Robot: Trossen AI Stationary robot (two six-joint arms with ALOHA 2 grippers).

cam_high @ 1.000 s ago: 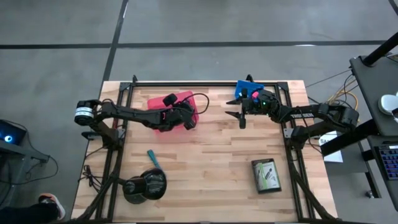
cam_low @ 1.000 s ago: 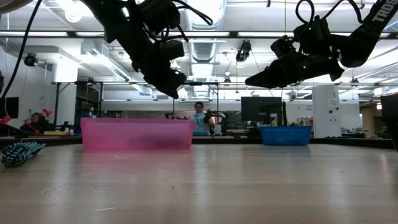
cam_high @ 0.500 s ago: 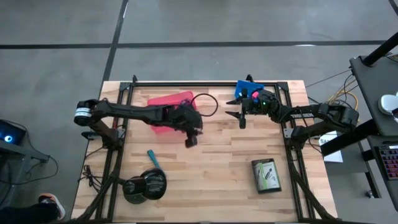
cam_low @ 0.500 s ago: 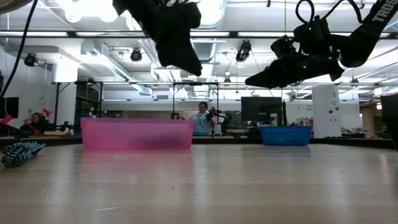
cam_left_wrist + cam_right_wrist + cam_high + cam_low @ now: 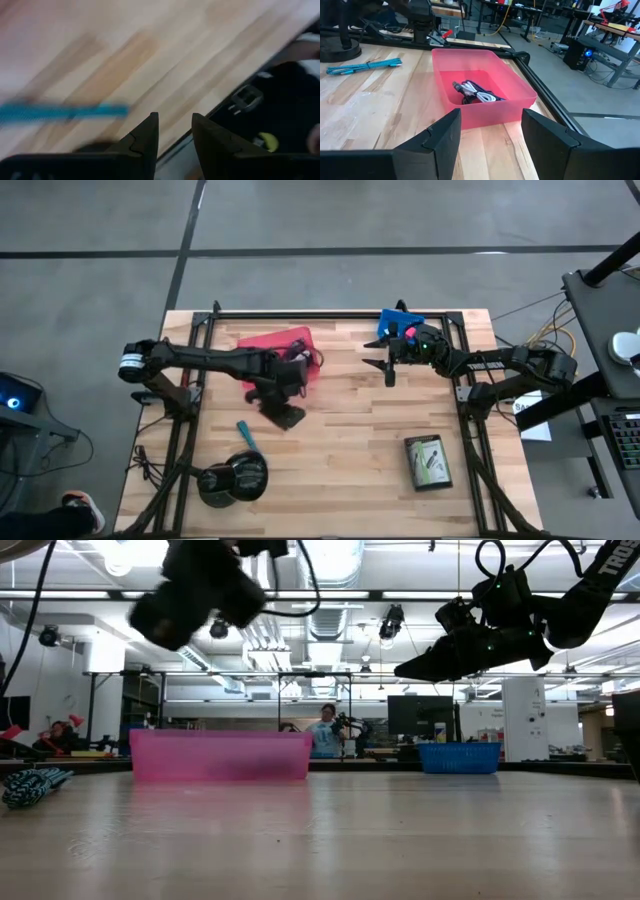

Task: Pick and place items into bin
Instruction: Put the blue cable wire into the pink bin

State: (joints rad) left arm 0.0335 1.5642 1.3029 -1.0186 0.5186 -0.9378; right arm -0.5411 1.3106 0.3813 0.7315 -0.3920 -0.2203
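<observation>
two bins, one teal cord

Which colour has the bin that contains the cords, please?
The bin is translucent pink, seen best in the right wrist view, where the cords lie inside it.
</observation>
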